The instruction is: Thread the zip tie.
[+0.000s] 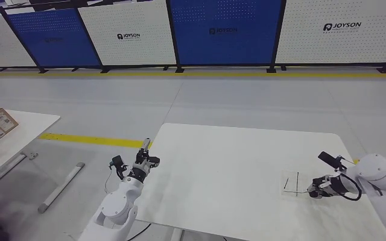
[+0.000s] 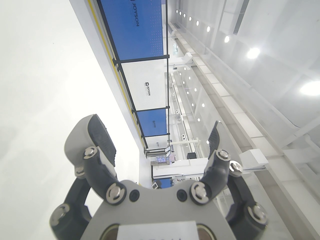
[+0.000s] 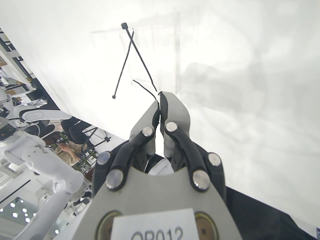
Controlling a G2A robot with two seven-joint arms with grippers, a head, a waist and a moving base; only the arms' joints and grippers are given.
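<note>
R end effector [image 3: 159, 96] clamped on zip tie [image 3: 139, 57] tail; L end effector [image 2: 157, 123] apart.

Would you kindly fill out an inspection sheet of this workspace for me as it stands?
Surface: white table, carrying a clear sheet near its right edge.
Job's things: one zip tie lies crossed with a second zip tie on the sheet.
Clutter: nothing seen.
Grippers: right gripper shut on the first tie's end, low over the table; left gripper open and holding nothing, by the table's left edge.
Cables: black cable looping at the right arm's wrist.
Surroundings: blue and white panels, yellow floor line, another table off to the left.
</note>
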